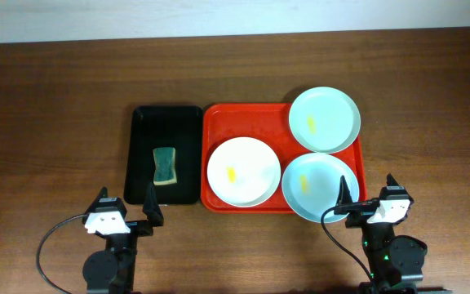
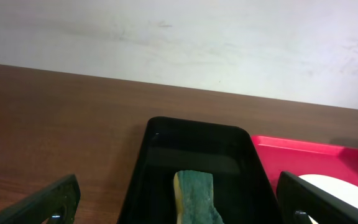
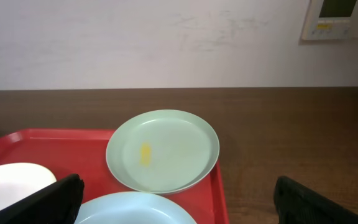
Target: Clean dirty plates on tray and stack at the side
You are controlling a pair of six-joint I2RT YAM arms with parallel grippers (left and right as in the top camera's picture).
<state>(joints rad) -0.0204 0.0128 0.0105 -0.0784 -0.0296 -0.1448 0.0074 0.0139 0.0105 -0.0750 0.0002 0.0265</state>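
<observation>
The red tray [image 1: 219, 122] sits mid-table, the black tray [image 1: 145, 122] just beside it at 9 o'clock. Before wiping the dirty plates [image 1: 247, 155], the left gripper [image 1: 126, 206] should reach toward 12 o'clock and pinch the sponge [image 1: 165, 165] across its narrow width. It and the right gripper [image 1: 369, 189] stand jaws apart, empty. One plate is white, at the tray's 7 o'clock. Two are pale blue-green, at 1 and 5. Each carries a yellow smear [image 1: 232, 173].

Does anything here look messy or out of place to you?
The white plate, far blue-green plate and near blue-green plate each carry a yellow smear; both blue-green ones overhang the rim of the red tray. Nothing looks spilled or broken.
</observation>
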